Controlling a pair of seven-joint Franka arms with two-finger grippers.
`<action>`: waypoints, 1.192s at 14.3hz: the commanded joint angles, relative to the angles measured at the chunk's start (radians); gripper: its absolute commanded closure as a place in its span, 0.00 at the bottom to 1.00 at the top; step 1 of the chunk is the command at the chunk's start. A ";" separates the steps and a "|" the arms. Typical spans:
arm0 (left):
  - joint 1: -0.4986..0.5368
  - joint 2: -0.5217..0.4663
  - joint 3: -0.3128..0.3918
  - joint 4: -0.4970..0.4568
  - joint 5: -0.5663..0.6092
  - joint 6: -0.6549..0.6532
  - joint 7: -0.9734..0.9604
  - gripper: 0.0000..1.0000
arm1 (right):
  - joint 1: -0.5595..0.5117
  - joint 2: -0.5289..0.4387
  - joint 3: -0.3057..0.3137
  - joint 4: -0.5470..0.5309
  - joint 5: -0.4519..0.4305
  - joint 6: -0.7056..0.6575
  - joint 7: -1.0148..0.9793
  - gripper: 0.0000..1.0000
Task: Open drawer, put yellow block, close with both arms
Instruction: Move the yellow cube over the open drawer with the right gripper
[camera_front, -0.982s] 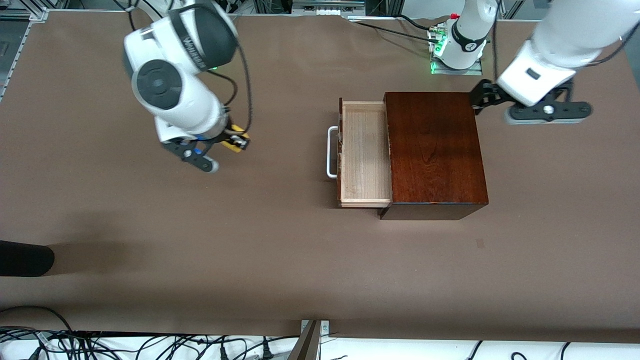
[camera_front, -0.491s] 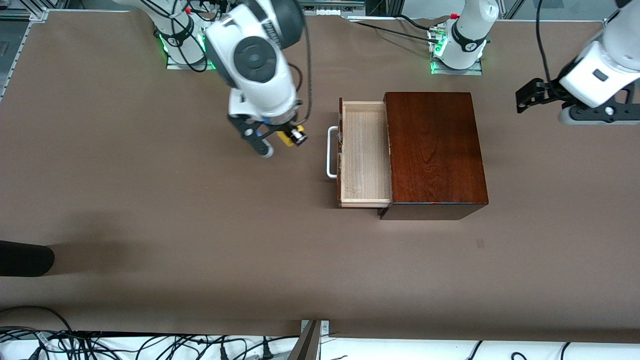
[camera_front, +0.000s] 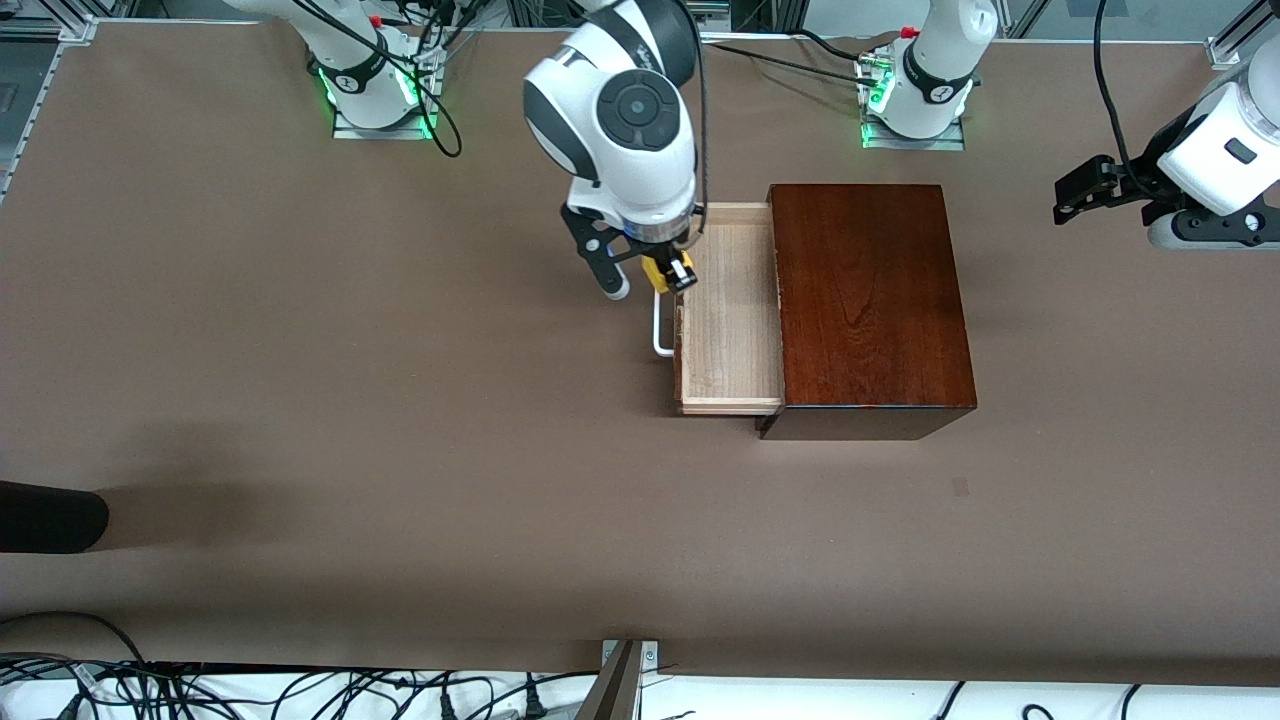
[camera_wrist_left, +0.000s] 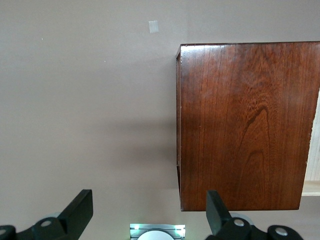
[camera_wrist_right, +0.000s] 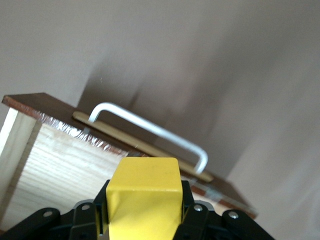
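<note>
Here the yellow block (camera_front: 657, 273), clamped in the right gripper (camera_front: 648, 281), hangs over the handle edge of the open drawer (camera_front: 728, 310), whose empty tray runs toward the wooden box (camera_front: 868, 300), while the left gripper (camera_front: 1085, 190), fingers spread, waits over bare table at the left arm's end.

Even, diffuse light from above fills the front view; the brown tabletop (camera_front: 400, 420) reads matte, with no hot spots. A soft shadow lies on it: a broad faint one near the camera's edge toward the right arm's end; the box's own camera side shows as a narrow dark band. The box top carries a mild sheen. Green lamps glow at both arm bases. In the right wrist view the yellow block (camera_wrist_right: 144, 200) is bright and slightly soft, the handle (camera_wrist_right: 150, 131) casting a blurred shadow. The left wrist view is sharp, with a dim shadow beside the box.
</note>
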 joint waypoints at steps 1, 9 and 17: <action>0.013 -0.021 -0.004 -0.019 -0.024 0.002 0.019 0.00 | 0.028 0.039 0.007 0.067 0.011 0.030 0.141 0.93; 0.028 0.020 -0.001 0.021 -0.010 0.023 0.008 0.00 | 0.076 0.115 0.007 0.075 0.011 0.198 0.325 0.93; 0.056 0.068 -0.002 0.068 -0.010 0.025 0.021 0.00 | 0.097 0.183 0.005 0.070 0.006 0.253 0.327 0.92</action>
